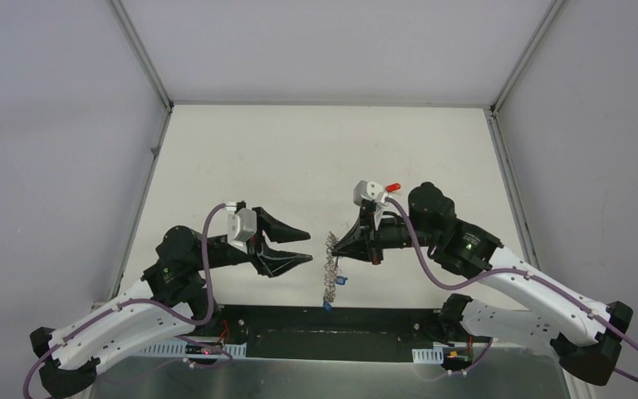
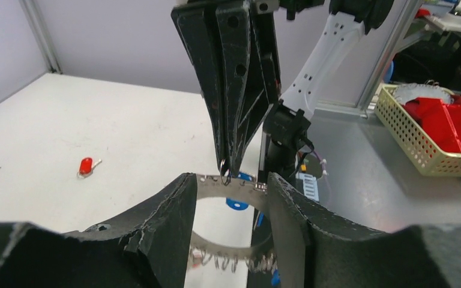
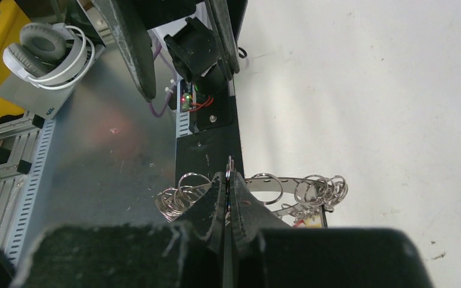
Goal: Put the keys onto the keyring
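**Q:** Top view: where is the ring, and what holds it?

**A:** The keyring [image 1: 331, 264] hangs on edge just below centre frame, near the table's lower border. My right gripper [image 1: 336, 243] is clamped on its upper rim. My left gripper [image 1: 311, 247] stands just left of it with its jaws spread, holding nothing and clear of the metal. Blue tags [image 1: 342, 280] dangle from the ring. The red key [image 1: 393, 187] lies loose on the white table [image 1: 299, 150], up and right of centre.

**Q:** Left wrist view: how will it handle?

**A:** My own fingers [image 2: 156, 240] fill the lower frame, and the ring's flat band crosses the gap between them. The right gripper comes down from top centre, pinching one wire loop [image 2: 224, 177]. I judge the band stiff and fairly heavy, the loops thin, springy and slick. Hung from a single loop, it would likely swivel. I would take the band flat across its width, and the red key, at left middle, by its plastic tag. A mesh basket [image 2: 417, 135] sits at the right edge, off the table.

**Q:** Right wrist view: surface and room?

**A:** My closed fingers meet at bottom centre, with loops bunched on both sides. The table on the right is matt white and looks unlikely to let a key slide. A grey metal shelf [image 3: 108, 138] runs down the left, with headphones [image 3: 54, 48] at upper left. I cannot tell how the plain walls seen from above would limit my reach.
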Tool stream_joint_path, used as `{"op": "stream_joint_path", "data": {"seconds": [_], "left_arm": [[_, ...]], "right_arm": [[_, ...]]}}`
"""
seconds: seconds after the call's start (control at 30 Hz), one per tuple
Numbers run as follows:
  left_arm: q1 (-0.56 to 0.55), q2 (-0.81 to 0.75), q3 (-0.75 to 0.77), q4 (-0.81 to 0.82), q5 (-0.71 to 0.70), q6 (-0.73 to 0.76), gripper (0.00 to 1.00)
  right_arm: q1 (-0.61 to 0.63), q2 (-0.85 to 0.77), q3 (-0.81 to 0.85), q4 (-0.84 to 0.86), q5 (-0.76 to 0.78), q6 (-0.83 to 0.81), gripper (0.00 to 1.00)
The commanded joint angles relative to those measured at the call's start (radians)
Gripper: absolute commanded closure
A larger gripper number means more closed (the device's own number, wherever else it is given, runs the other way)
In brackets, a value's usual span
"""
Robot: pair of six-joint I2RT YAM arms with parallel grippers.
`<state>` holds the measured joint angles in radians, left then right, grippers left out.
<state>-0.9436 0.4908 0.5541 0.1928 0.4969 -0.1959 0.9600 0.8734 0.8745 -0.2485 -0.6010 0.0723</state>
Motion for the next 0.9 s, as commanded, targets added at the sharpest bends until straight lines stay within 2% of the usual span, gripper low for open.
{"op": "stream_joint_path", "data": {"seconds": [0.0,0.23,0.43,0.6,0.87], "left_arm": [[-0.006,0.005,0.061,-0.177,-0.020,0.072,0.52],[-0.006,0.092,0.106,-0.261,0.023,0.097,0.50],[-0.007,0.188,0.137,-0.253,0.069,0.093,0.50],[-0.019,0.233,0.099,-0.128,0.072,0.058,0.51],[-0.035,0.282,0.058,-0.016,0.069,0.037,0.63]], "right_arm": [[-0.002,0.030,0.137,-0.181,0.020,-0.067,1.00],[-0.002,0.156,0.288,-0.420,0.010,-0.150,1.00],[-0.003,0.203,0.350,-0.523,0.040,-0.185,1.00],[-0.002,0.216,0.364,-0.545,0.028,-0.183,1.00],[-0.002,0.199,0.333,-0.479,-0.016,-0.158,1.00]]}}
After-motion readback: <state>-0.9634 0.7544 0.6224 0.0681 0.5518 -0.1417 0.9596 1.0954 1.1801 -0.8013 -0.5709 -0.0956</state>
